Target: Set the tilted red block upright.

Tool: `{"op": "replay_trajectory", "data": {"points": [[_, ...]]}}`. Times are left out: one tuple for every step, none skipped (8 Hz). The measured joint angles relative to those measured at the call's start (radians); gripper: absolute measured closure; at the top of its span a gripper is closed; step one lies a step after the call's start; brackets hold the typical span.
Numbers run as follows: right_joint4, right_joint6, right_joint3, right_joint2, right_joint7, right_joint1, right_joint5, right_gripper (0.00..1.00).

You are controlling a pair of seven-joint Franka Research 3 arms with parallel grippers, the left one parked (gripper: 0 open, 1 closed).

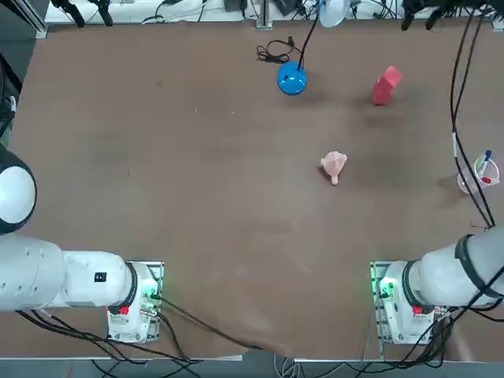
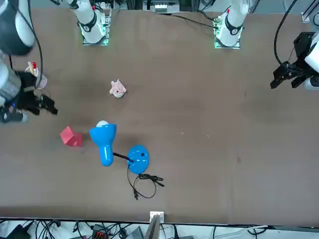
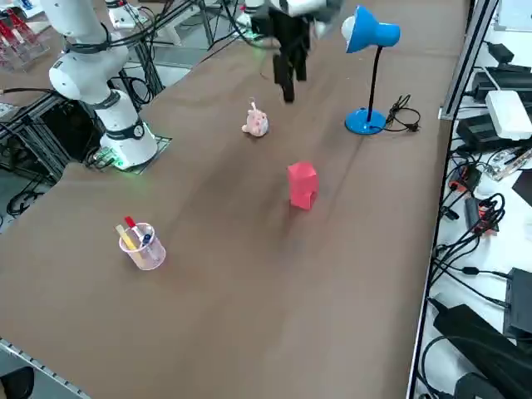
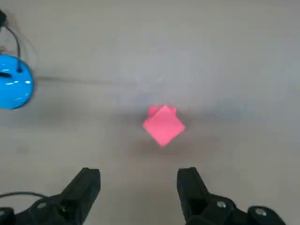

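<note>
The red block (image 1: pixel 386 85) leans tilted on the brown table at the far right, also visible from the front (image 2: pixel 71 137) and from the right side (image 3: pixel 302 184). My right gripper (image 4: pixel 138 187) hangs in the air well above the table, open, with nothing between its fingers. Through the wrist camera the red block (image 4: pixel 163 125) lies on the table beyond the two fingertips, apart from them. The front view has the gripper (image 2: pixel 50 106) near the picture's left edge, and in the right side view it (image 3: pixel 288 87) hangs high over the far part of the table.
A blue desk lamp (image 1: pixel 291 79) with a black cord stands left of the block (image 3: pixel 363 123). A pale pink lumpy object (image 1: pixel 334 165) lies nearer the middle. A clear cup with pens (image 1: pixel 480 175) stands near the table's right edge.
</note>
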Motion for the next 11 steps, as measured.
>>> {"op": "replay_trajectory", "data": {"points": [[0.001,0.039,0.0,0.046,-0.061,-0.003,0.0,0.0],[0.002,0.062,0.0,0.082,-0.151,-0.004,0.0,0.0],[0.003,0.083,0.0,0.112,-0.25,-0.004,0.0,0.0],[0.004,0.106,0.001,0.138,-0.338,-0.004,0.0,0.0],[0.003,0.136,0.002,0.167,-0.407,-0.004,0.0,0.0],[0.003,0.149,0.003,0.182,-0.427,-0.003,0.0,0.0],[0.003,0.152,0.005,0.189,-0.438,-0.001,0.0,0.0],[0.003,0.153,0.006,0.192,-0.442,0.002,0.0,0.0],[0.003,0.154,0.008,0.198,-0.456,0.003,0.0,0.0],[0.002,0.157,0.009,0.211,-0.493,0.004,0.0,0.0],[0.002,0.165,0.01,0.225,-0.542,0.004,0.0,0.0]]}}
